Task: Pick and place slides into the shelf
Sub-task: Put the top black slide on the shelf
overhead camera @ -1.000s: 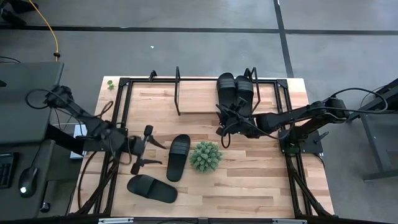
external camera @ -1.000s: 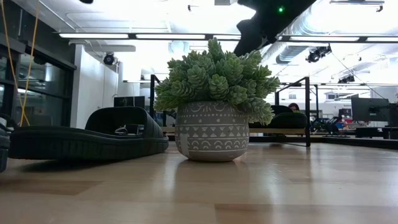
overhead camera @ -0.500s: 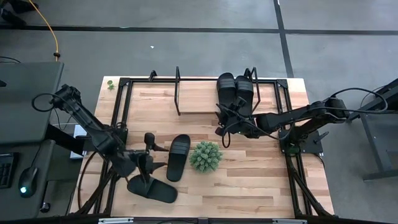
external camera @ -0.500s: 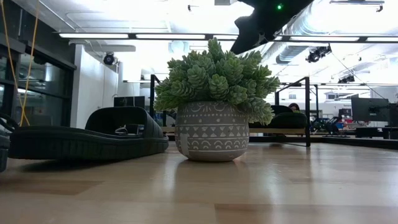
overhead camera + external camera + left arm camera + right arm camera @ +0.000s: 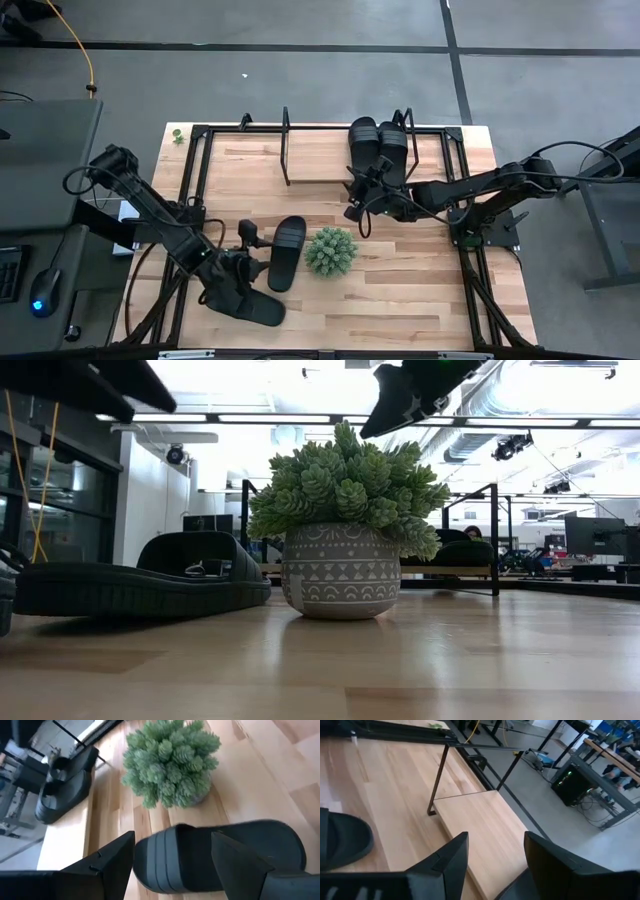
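Two black slides (image 5: 378,145) lie side by side on the shelf (image 5: 318,166), at its right end. A third slide (image 5: 287,252) lies sole down on the table, left of the green plant. The fourth (image 5: 258,308) lies near the near edge, partly hidden under my left arm. My left gripper (image 5: 248,240) is open just left of the third slide. In the left wrist view this slide (image 5: 210,855) shows below and between the spread fingers of the gripper (image 5: 172,837), and nothing is touched. My right gripper (image 5: 353,196) hangs open beside the shelved slides, over the shelf board (image 5: 480,830).
The potted plant (image 5: 330,251) stands on the table just right of the third slide, and its pot (image 5: 340,572) fills the middle of the low view. Black frame rails (image 5: 197,170) run along the table's sides. The shelf's left half is bare board.
My left arm has swung toward the table's near edge and to the right. Its gripper has turned toward the third slide and the plant and now stands over the slide's left side. The slides have not moved.
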Motion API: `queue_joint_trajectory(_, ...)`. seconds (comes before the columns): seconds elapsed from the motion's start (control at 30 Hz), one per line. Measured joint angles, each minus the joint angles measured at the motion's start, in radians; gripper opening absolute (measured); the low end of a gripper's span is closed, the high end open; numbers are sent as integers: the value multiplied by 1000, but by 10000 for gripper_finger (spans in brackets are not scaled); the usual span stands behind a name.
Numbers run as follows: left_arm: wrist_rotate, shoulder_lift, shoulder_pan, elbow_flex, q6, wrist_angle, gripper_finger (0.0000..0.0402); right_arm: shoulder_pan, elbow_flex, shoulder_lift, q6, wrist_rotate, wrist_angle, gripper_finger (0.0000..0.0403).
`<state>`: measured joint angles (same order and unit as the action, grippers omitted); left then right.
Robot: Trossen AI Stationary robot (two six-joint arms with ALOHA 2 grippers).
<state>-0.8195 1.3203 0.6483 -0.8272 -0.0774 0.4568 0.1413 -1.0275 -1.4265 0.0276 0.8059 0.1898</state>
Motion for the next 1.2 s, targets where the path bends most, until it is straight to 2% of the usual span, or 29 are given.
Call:
queue_joint_trajectory(0.47,25,121,-1,0,-61,15,246,1,0,0,81,-83,-27,183)
queue_joint_trajectory(0.67,31,139,-41,1,-64,26,246,6,0,0,81,-85,-33,183)
queue_joint_trajectory(0.97,104,143,-111,1,-86,15,246,6,0,0,77,-85,-36,183)
queue_joint_trajectory(1.2,113,203,-112,2,-55,11,246,6,0,0,77,-84,-36,183)
